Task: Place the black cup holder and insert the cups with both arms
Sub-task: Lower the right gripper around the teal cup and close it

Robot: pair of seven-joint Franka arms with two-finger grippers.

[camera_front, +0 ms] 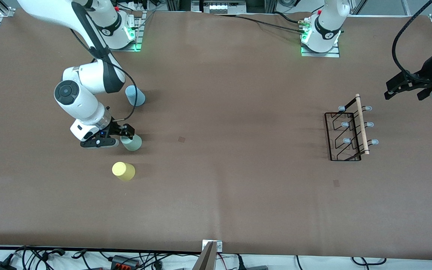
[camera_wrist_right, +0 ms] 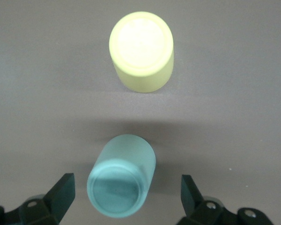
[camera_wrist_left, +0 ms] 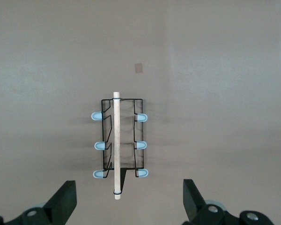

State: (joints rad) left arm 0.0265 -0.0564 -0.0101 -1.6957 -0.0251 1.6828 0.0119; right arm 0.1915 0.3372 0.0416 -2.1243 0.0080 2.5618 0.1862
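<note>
Right end effector [camera_wrist_right: 126, 197] spread wide around the smooth tapered grey-green cup [camera_wrist_right: 122, 180]; left end effector [camera_wrist_left: 129, 199] wide above the wire rack [camera_wrist_left: 119, 145].

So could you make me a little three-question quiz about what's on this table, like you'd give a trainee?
1. True or false: a cup already sits on a peg of the black cup holder.
2. Which cup stands between the open fingers of the right end effector?
A. the yellow cup
B. the grey-green cup
C. the light blue cup
3. Fill in: the left end effector hangs open above the ____.

Key:
1. False; all six pegs are bare.
2. B.
3. Black cup holder, which stands toward the left arm's end of the table.
</note>
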